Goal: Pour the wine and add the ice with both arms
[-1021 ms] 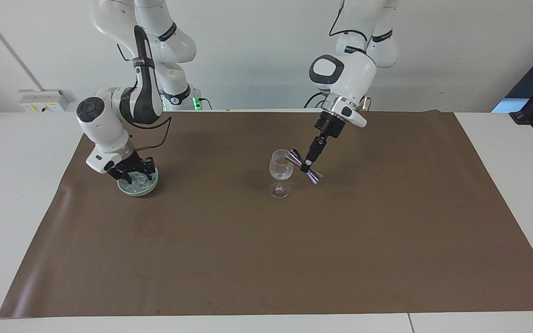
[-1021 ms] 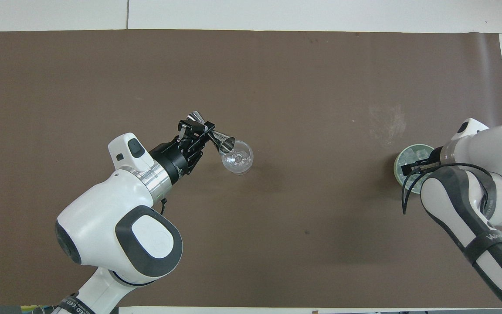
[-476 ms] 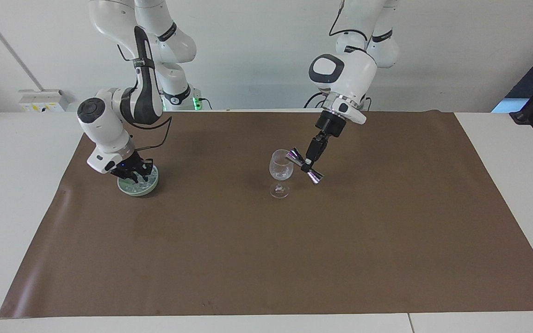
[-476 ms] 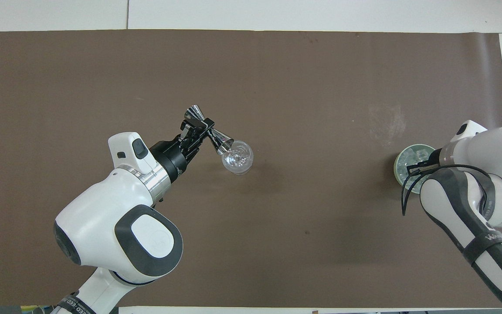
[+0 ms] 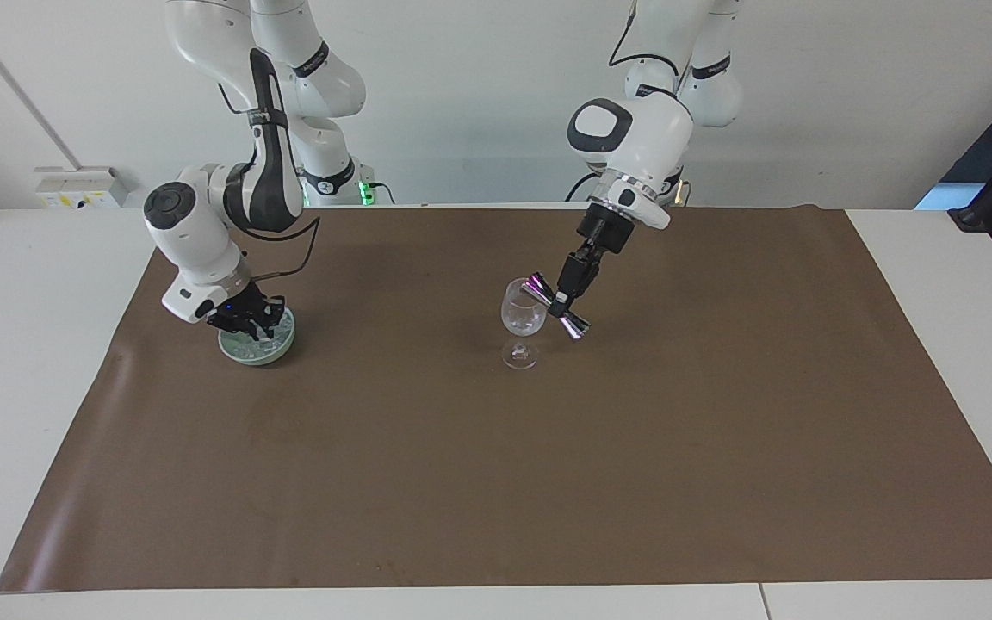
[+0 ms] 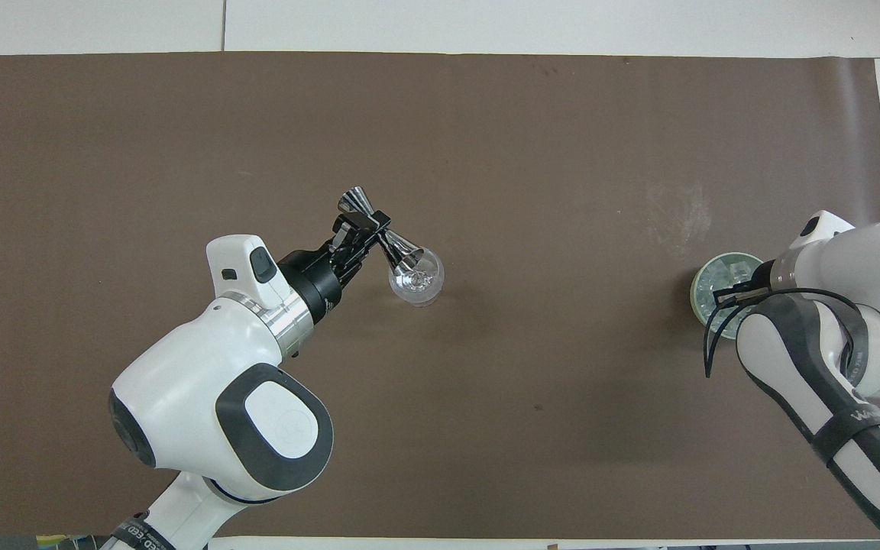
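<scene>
Two-arm pouring station. The left claw, closed on the waist of a metal jigger, tips its upper cup onto the rim of the stemmed glass, which stands near the middle of the brown mat covering the worktop. The right claw, fingertips a little apart, sits down in the pale green bowl of ice toward the right arm's end of the worktop; whether it holds a chunk cannot be told.

Risks, as judged: the jigger may nudge the light glass over, and a small, slippery chunk may slip free in transit.

Legible writing: none; the lettering on the right arm's dark band is too partial to read.
</scene>
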